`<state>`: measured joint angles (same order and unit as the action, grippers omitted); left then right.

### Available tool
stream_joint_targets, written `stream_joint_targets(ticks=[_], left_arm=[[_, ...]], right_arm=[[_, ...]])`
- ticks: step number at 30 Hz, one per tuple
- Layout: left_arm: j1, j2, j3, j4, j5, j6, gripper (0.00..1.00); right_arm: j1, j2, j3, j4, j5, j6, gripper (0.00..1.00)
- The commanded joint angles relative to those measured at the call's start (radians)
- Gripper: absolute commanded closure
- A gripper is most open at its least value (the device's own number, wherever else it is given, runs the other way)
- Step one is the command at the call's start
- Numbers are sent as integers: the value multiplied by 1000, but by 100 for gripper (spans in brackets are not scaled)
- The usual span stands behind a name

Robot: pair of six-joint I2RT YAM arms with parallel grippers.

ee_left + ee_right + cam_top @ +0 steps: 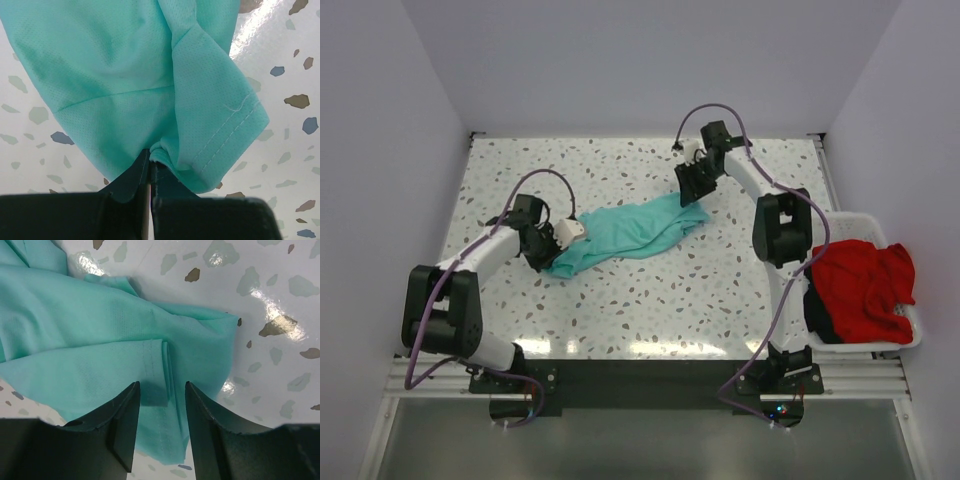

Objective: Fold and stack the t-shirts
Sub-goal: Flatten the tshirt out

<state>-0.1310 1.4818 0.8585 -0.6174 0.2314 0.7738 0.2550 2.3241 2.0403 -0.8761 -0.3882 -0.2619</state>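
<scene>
Fabric of the teal t-shirt (630, 232) sits clenched in the left claw (150, 160); right claw (161, 386) gapes above it.

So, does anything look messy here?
Yes. The teal shirt lies bunched and wrinkled on the table, not flat. The red shirt is heaped in the basket at the right, drooping over its rim.
</scene>
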Motion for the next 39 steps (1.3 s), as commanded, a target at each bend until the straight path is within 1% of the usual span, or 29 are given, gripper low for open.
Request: stream_joint_targets(ticks=[1, 10, 11, 14, 15, 18, 21, 23, 26, 29, 34, 35, 38, 39], left_arm=[[8, 5, 22, 28, 16, -15, 100], [8, 17, 40, 27, 19, -28, 100], [11, 15, 43, 28, 17, -28, 100], [11, 14, 50, 25, 17, -36, 100], [13, 12, 54, 24, 19, -39, 100], [28, 6, 79, 9, 40, -62, 100], [60, -18, 124, -13, 72, -88, 100], [97, -41, 160, -22, 101, -106, 100], [157, -66, 266, -48, 150, -149, 100], [180, -90, 403, -58, 174, -198, 100], [183, -129, 559, 1, 135, -301, 100], [183, -133, 607, 20, 106, -315, 100], [189, -155, 684, 41, 63, -355, 100], [189, -166, 692, 54, 54, -364, 100]], right_arm=[[1, -6, 40, 6, -52, 30, 55], [1, -11, 32, -49, -86, 35, 55], [0, -15, 23, -50, -83, 35, 61], [0, -32, 23, -75, -78, 30, 69], [0, -45, 24, -83, -80, 29, 78], [0, -75, 41, -119, -75, 26, 100], [-11, -124, 61, -138, -69, 21, 100], [-26, -193, 73, -121, -55, 33, 100], [-62, -278, 125, -97, -25, 58, 100], [-95, -345, 193, -84, -6, 84, 100], [-154, -431, 300, -38, 23, 121, 100], [-164, -462, 311, -25, 29, 134, 100], [-184, -522, 325, 29, 66, 148, 100], [-187, -567, 322, 38, 84, 150, 100]])
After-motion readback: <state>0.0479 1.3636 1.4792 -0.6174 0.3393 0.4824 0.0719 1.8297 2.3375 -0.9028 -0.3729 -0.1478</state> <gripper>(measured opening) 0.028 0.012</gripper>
